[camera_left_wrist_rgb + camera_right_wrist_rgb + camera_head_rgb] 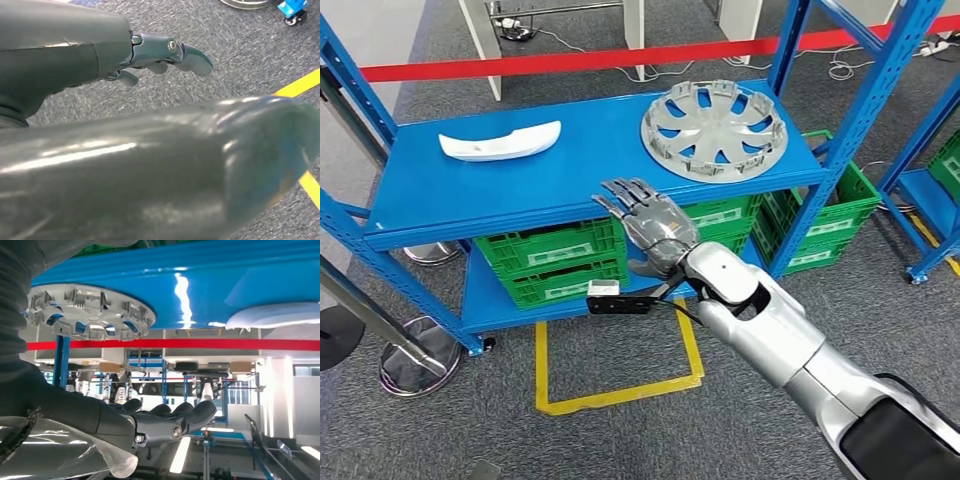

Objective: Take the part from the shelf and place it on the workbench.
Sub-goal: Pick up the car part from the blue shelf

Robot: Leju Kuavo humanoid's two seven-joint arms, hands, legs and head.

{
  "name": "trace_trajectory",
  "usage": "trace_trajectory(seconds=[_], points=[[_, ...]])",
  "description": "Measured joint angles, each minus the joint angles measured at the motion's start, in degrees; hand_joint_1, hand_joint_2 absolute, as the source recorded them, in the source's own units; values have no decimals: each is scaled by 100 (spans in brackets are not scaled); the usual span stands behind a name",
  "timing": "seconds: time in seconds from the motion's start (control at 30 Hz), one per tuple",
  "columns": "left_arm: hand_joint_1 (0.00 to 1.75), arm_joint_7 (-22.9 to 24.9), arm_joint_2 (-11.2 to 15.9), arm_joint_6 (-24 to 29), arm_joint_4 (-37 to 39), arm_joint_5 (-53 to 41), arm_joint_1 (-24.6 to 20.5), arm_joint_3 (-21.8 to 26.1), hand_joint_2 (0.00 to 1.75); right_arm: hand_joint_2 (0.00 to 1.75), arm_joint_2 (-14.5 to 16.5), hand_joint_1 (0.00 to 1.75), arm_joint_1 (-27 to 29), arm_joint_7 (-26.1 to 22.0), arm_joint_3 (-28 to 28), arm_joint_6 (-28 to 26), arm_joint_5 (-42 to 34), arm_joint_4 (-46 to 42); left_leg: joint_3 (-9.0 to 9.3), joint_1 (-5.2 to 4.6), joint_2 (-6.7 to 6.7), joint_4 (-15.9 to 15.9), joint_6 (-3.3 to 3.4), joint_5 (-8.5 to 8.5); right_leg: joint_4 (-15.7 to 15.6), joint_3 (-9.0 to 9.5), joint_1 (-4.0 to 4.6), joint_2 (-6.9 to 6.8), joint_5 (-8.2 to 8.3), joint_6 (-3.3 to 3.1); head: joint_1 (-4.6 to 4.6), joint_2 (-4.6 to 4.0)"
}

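Observation:
A silver wheel cover (714, 129) lies flat on the right part of the blue shelf's top board (569, 175). A white curved part (500, 142) lies on the left part of the same board. My right hand (646, 222) is stretched out flat and empty at the board's front edge, between the two parts and touching neither. In the right wrist view the wheel cover (90, 315) and the white part (273, 316) lie on the board beyond my straight fingers (177, 420). My left hand (166, 52) hangs over the grey floor, fingers loosely extended, holding nothing.
Green crates (554, 258) fill the lower shelf, with more (814, 215) at the right. Blue uprights (848, 130) frame the shelf. A red barrier tape (569, 60) runs behind. A yellow floor square (618, 385) lies before the shelf; round metal bases (410, 365) stand left.

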Motion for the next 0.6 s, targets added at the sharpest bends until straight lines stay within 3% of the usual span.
trace_trajectory(seconds=[0.07, 0.2, 0.27, 0.33, 0.37, 0.4, 0.43, 0.5, 0.57, 0.6], points=[[0, -2, 6, 3, 0, -1, -12, 1, 0, 175, 33, 0, -47, -3, -1, -22, -7, 24, 219, -13, 1, -498, 47, 134, 14, -20, 22, 2, -6, 49, 8, 0], [0, 5, 3, 5, 0, -29, -15, 2, 0, 175, 52, 0, -75, -4, -8, -53, -13, 48, 237, -12, -2, -589, 192, 128, 66, -81, 20, -4, -64, 167, 17, 0], [0, 13, 3, 6, 0, -48, -31, 2, 0, 175, 53, 0, -82, -2, -17, -74, -14, 53, 247, 2, 2, -615, 258, 145, 530, -308, 15, 1, -338, 200, 32, 0], [0, 19, 6, 4, 0, -57, -43, 2, 0, 175, 53, 0, -67, 1, -17, -88, -14, 66, 244, -12, 3, -610, 286, 140, 1316, -672, 17, 3, -676, 210, 41, 0], [0, 21, 3, 0, 0, -63, -43, 2, 0, 175, 52, 0, -51, 2, -16, -90, -14, 76, 245, -20, 3, -608, 292, 137, 1586, -805, 18, 3, -745, 210, 41, 0], [0, 24, -1, -5, 0, -73, -43, 2, 0, 175, 50, 0, -38, 3, -16, -92, -14, 86, 247, -28, 1, -606, 295, 135, 1648, -841, 21, 3, -702, 201, 43, 0], [0, 30, -5, -9, 0, -84, -44, 2, 0, 175, 46, 0, -30, 4, -20, -94, -15, 93, 253, -34, -2, -604, 296, 134, 1476, -764, 25, 3, -554, 183, 43, 0], [0, 45, -16, -16, 0, -108, -48, 2, 0, 175, 34, 0, -34, 6, -39, -102, -15, 98, 266, -44, -7, -599, 285, 125, 693, -382, 39, 4, -175, 131, 41, 0], [0, 59, -27, -32, 0, -126, -58, 2, 0, 175, 25, 0, -40, 6, -54, -111, -15, 97, 252, -64, -6, -582, 250, 121, 121, -84, 59, 7, -21, 94, 36, 0], [0, 68, -31, -46, 0, -132, -62, 2, 0, 175, 16, 0, -34, 7, -57, -114, -15, 97, 241, -70, -4, -579, 228, 125, 39, -36, 69, 10, -34, 84, 35, 0]])
